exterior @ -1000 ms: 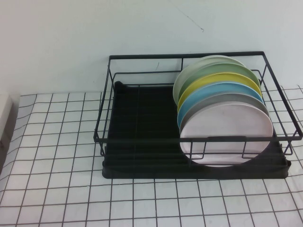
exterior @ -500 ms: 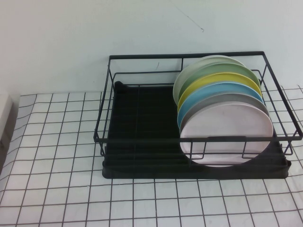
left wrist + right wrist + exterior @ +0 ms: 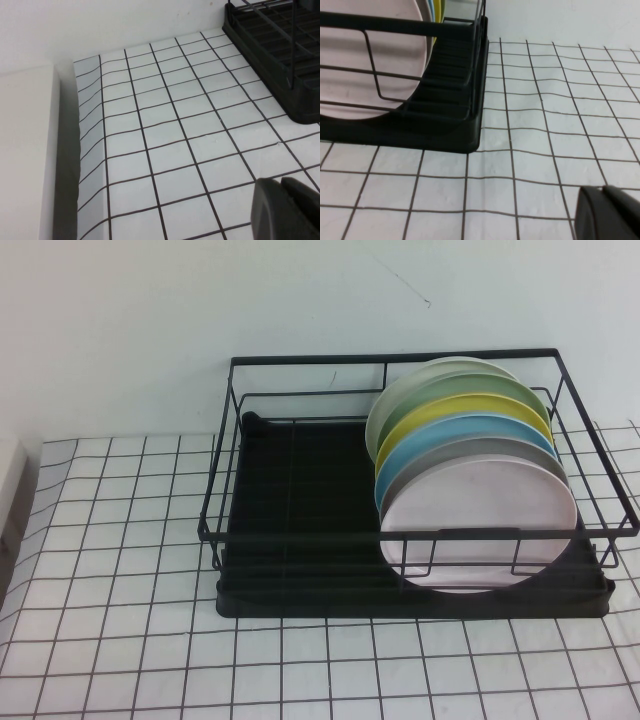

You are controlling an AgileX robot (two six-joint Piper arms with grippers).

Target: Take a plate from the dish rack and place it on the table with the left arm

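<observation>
The pale pink plate (image 3: pixel 478 525) stands on edge at the front of a row of plates in the right half of the black dish rack (image 3: pixel 400 365); it also shows in the right wrist view (image 3: pixel 365 65). Neither arm shows in the high view. My left gripper (image 3: pixel 281 184) is shut and empty, low over the table (image 3: pixel 120 570) to the left of the rack (image 3: pixel 280 45). My right gripper (image 3: pixel 602 190) is shut and empty, low over the table near the rack's front right corner (image 3: pixel 470 135).
Behind the pink plate stand grey (image 3: pixel 440 455), light blue (image 3: pixel 410 455), yellow, green and pale plates. The rack's left half holds only the ribbed tray (image 3: pixel 290 500). A white block (image 3: pixel 25 150) borders the table's left edge. A white wall rises behind.
</observation>
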